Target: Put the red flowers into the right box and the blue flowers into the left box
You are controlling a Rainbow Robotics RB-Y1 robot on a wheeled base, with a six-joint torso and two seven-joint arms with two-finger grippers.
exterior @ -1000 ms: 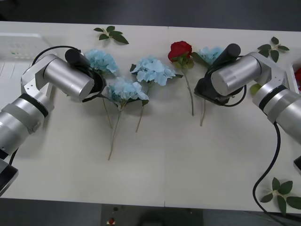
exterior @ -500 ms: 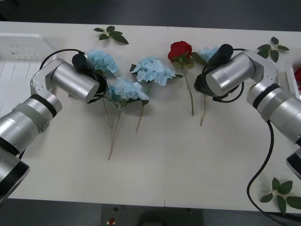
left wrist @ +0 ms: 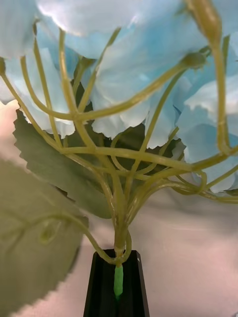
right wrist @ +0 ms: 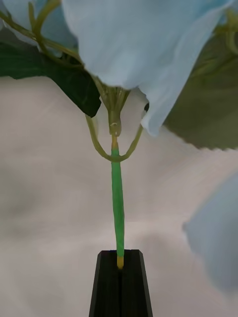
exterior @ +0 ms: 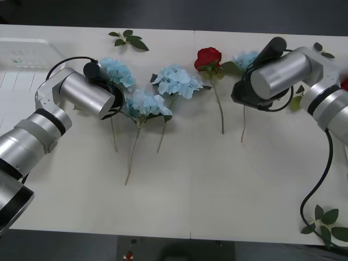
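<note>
White table (exterior: pixel 190 185) — 4 loose leaf sprigs (exterior: pixel 128 39).

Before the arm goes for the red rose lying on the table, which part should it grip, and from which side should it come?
Probably the bare stem of the red rose, below the leaves, coming from above. The stem lies flat, running toward the robot with bare table on both sides, so fingers closing across it would likely hold. The bloom is soft and wide.

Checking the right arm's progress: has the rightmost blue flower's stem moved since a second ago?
Yes. The blue flower stem, held in the right gripper, shifted right, away from the red rose.
</note>
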